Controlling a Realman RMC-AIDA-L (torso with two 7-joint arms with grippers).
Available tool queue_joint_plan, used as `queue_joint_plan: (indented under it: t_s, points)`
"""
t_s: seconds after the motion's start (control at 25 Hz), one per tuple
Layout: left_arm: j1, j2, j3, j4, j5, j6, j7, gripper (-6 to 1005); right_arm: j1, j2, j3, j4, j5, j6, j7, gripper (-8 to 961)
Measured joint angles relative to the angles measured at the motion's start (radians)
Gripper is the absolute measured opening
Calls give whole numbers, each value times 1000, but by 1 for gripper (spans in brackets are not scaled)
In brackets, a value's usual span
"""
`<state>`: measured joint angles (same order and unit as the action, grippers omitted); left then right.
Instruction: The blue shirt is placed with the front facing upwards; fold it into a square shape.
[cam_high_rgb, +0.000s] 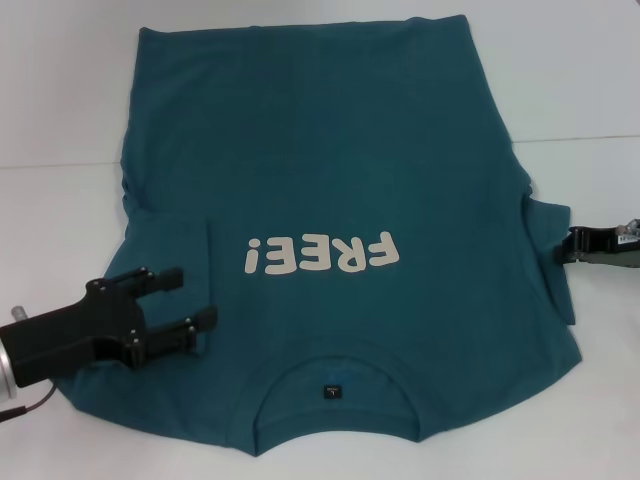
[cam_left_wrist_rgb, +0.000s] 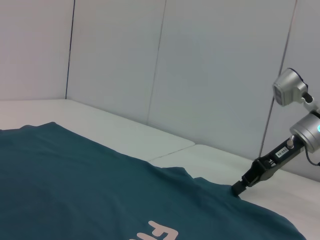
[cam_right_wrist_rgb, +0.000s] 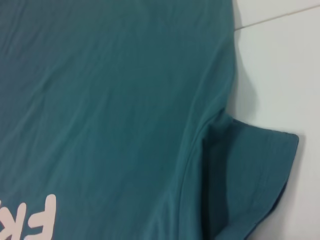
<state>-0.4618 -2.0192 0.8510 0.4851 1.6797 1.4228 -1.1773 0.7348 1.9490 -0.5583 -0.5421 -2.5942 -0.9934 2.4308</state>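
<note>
Fingers of the left gripper (cam_high_rgb: 190, 300) are spread apart over the folded-in left sleeve of the blue shirt (cam_high_rgb: 330, 170), which lies flat, front up, across the white bench (cam_high_rgb: 60, 90), collar at its near edge. The right gripper (cam_high_rgb: 562, 246) meets the right sleeve, closing on its edge.

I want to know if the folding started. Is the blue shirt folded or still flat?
Mostly spread flat, front up. Only the blue shirt sleeve on the robot's left is folded inward, beside the left gripper.
</note>
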Motion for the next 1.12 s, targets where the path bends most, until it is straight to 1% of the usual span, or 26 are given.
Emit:
queue_joint_plan:
  t_s: [0.04,0.32,0.56,0.72,0.96,1.12]
  points:
    - [0,1,-1,1,0,0,-1,765,-1,0,0,0,0,-2,-5,-1]
    - [0,2,-5,1,0,3,-5,765,-12,-3,6,-11,2,-15,-26,8]
    - [0,2,-6,1,0,4,-7,765,-46,-7,10,-105,15,-90,-16,15]
    - [-1,2,-6,2,0,4,-8,765,-63,-15,13,-141,25,-119,3,20]
    - [-3,2,-5,3,0,4,-8,765,-67,-28,10,-144,31,-128,6,27]
    - [-3,2,-3,3,0,4,-8,765,-66,-43,11,-145,31,-128,9,32]
